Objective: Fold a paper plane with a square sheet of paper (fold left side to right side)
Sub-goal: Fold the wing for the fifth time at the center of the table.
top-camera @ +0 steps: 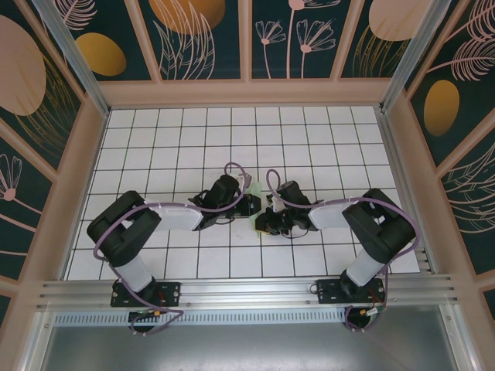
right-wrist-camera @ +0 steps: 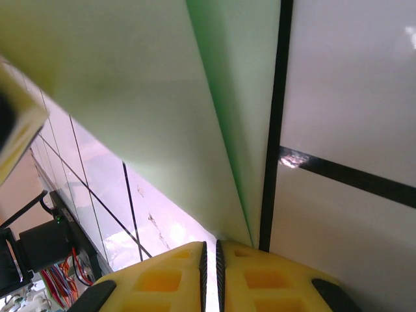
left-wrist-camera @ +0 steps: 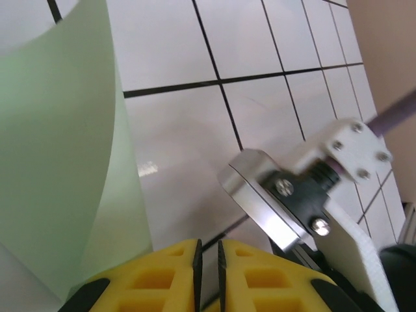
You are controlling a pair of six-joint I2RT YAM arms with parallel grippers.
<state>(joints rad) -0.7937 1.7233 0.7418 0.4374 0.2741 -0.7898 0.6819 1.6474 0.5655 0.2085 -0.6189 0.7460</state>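
The square sheet of paper point(top-camera: 251, 187) shows as a small pale green patch between my two grippers at the table's middle. In the left wrist view the paper point(left-wrist-camera: 58, 162) curls upward just left of my left gripper point(left-wrist-camera: 208, 242), whose yellow jaws stand a thin slit apart with only floor between them. In the right wrist view the paper point(right-wrist-camera: 169, 110) rises as a lifted flap over a folded strip, and its corner runs down to my right gripper point(right-wrist-camera: 209, 244). That gripper's jaws are likewise almost together. From above, the left gripper point(top-camera: 249, 203) and right gripper point(top-camera: 264, 220) nearly meet.
The white grid-tiled table point(top-camera: 193, 139) is walled by patterned panels on three sides. A metal rail point(top-camera: 247, 290) runs along the near edge by the arm bases. A silver and white bracket of the right arm point(left-wrist-camera: 305, 188) sits close beside my left fingers.
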